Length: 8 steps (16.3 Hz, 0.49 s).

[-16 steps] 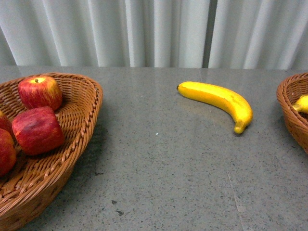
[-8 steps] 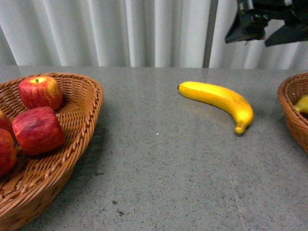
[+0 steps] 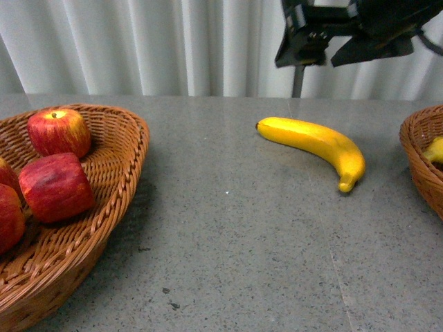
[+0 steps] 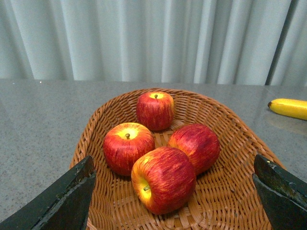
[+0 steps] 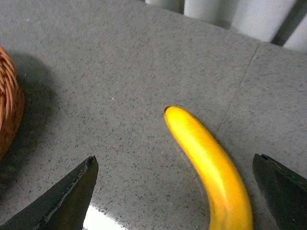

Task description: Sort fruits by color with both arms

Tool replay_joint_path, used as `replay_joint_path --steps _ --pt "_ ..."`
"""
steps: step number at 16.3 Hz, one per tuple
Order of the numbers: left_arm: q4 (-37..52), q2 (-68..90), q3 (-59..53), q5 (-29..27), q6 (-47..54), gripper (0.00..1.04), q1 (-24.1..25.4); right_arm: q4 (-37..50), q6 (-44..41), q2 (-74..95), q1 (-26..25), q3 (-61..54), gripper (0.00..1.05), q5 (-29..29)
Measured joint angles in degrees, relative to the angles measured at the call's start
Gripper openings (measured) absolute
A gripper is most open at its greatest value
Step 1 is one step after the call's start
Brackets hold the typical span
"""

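My right pincer (image 3: 306, 61) hangs wide open over the banana (image 3: 315, 142) on the table (image 3: 228, 242), with nothing between. Well left of the banana, my left pincer (image 4: 172, 160), also wide, faces apples (image 4: 128, 146) in a basket (image 4: 225, 120).

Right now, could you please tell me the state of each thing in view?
Four glossy red apples: resting in the left woven wicker basket.
Curved yellow banana: lying loose on the grey stone table, ungrasped.
Second yellow banana: in the right wicker basket, mostly out of frame.
Black left end effector: open, empty.
Black right end effector: open, empty, above the loose banana.
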Motion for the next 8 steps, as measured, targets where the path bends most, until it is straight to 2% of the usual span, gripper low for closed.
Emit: replay_joint_path --steps 4,8 --pt "0.00 0.00 0.00 0.02 0.00 0.98 0.00 2.47 -4.76 5.38 2.23 0.63 0.98 0.76" --pt "0.00 0.00 0.00 0.02 0.00 0.98 0.00 1.53 -8.41 11.74 2.95 6.34 0.98 1.40"
